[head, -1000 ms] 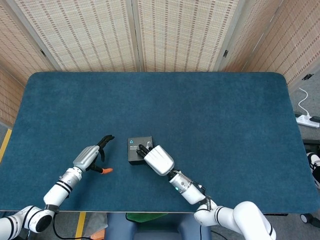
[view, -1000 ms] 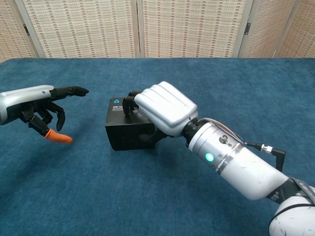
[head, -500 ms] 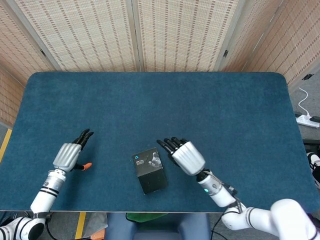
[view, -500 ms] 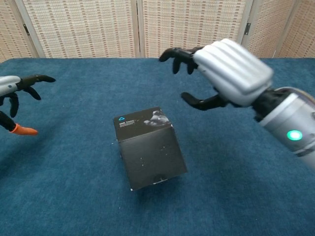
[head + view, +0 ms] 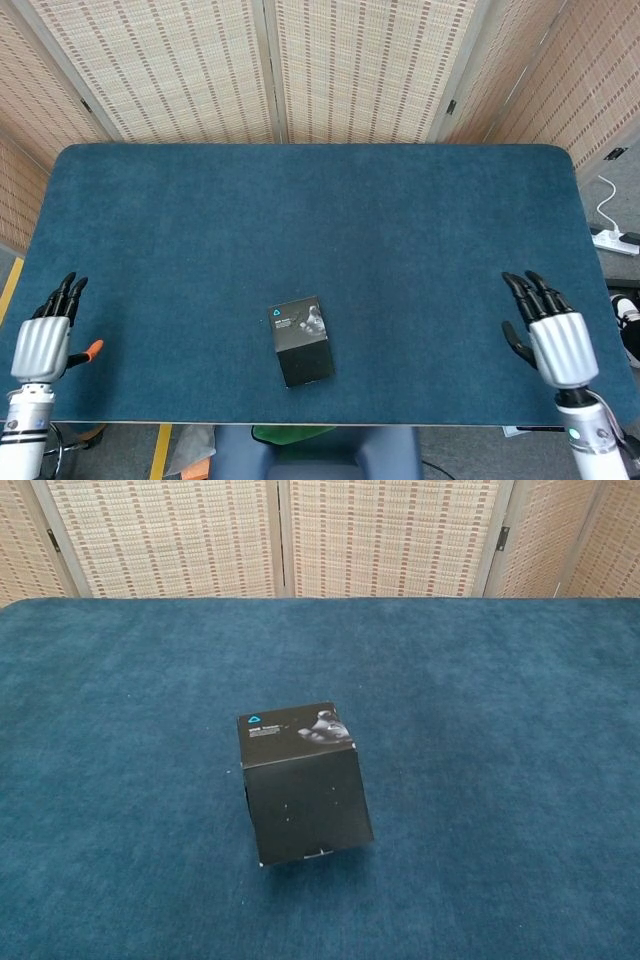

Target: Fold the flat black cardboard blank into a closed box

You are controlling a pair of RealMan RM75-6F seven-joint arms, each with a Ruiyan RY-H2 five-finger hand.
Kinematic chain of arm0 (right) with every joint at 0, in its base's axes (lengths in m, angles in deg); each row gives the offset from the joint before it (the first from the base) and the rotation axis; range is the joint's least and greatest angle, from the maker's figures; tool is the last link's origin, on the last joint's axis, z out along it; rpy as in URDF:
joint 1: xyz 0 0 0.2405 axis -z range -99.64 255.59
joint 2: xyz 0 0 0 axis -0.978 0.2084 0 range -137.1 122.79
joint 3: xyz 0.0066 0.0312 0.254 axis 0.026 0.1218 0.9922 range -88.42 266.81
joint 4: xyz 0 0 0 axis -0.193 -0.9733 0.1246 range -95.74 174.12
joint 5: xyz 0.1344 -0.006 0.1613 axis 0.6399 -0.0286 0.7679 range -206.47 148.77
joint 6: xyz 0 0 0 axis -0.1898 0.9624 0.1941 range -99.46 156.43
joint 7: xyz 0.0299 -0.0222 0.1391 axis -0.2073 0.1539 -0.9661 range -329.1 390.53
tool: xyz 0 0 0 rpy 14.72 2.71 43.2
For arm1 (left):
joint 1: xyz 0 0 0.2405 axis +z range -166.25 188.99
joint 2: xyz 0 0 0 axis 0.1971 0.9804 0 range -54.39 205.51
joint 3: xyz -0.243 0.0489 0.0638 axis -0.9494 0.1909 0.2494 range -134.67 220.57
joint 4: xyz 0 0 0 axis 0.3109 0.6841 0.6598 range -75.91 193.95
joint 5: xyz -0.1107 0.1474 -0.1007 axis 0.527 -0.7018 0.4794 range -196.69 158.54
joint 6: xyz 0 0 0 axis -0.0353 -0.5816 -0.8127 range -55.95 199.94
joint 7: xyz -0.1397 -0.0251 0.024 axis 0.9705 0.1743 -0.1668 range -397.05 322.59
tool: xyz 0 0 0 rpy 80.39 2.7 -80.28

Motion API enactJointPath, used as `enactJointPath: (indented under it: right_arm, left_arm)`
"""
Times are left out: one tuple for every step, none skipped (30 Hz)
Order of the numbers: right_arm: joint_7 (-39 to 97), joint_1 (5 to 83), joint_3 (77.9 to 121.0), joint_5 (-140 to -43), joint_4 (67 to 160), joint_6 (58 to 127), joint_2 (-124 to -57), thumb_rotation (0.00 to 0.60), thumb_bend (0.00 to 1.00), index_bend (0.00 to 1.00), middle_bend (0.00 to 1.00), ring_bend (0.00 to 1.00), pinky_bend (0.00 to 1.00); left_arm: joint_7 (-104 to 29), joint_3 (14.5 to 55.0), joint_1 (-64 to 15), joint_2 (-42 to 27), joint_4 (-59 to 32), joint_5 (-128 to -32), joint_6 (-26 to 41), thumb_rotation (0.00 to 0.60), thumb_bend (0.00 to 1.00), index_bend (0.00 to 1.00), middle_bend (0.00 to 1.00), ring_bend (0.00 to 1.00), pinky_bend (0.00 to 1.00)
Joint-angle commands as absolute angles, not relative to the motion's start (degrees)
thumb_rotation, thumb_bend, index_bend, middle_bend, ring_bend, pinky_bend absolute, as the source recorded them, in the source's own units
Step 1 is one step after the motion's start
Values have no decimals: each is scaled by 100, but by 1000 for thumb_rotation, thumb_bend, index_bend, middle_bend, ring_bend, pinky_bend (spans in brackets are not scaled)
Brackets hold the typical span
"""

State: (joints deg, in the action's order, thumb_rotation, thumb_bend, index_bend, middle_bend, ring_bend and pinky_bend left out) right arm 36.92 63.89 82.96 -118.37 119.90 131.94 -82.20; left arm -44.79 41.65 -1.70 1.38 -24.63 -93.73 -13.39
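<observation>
Sitting closed on the blue bench (image 5: 300, 200) is the black box (image 5: 301, 340), near the front edge and a bit left of centre in the head view. It's fully folded up, all the flaps look shut, and it's resting on its own with nothing touching it.

From above, the box reads as a rectangle whose long axis runs roughly front to back, twisted a little so the far end leans toward the robot's left and the near end toward its right. In the chest view (image 5: 303, 785) it's turned so one flat side mostly faces the camera, showing the top face and a plain black side.

The top face has a small blue triangle logo (image 5: 256, 719) at the far left corner, a few lines of tiny white text next to it that are way too small to read, and a greyish printed picture (image 5: 325, 726) on the right half. No brand can be made out.

Both arms are still moving, way out near the bench's front corners, well apart from the box. The left robot hand (image 5: 43, 340) is at the front left edge, fingers straight and spread, holding nothing, with an orange thumb tip (image 5: 92, 349) sticking out. The right robot hand (image 5: 552, 338) is at the front right, fingers also apart, empty. Neither shows in the chest view.
</observation>
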Motion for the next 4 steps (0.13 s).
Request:
enactJointPath:
  right_arm:
    - [3071,6882,8209,-11753,11939,13506,-7995,600,324,35,159,78,286]
    - [2886,6992,8189,-11743,11905,13522,-7963,600,325,30,154,69,278]
    - [2767,7062,8172,-11733,11881,13507,-7938,600,327,24,149,58,268]
    - [2664,7126,8155,-11720,11865,13480,-7914,600,329,18,144,51,260]
  left_arm:
    - [-4369,4257,95,153,-2401,-9511,-1619,600,197,40,36,153,320]
    - [-4334,4285,189,137,-2387,-9567,-1726,600,197,40,36,152,316]
    - [-4312,4304,249,127,-2377,-9608,-1792,600,197,40,36,151,311]
    - [-4295,4321,306,117,-2371,-9642,-1848,600,197,40,36,149,308]
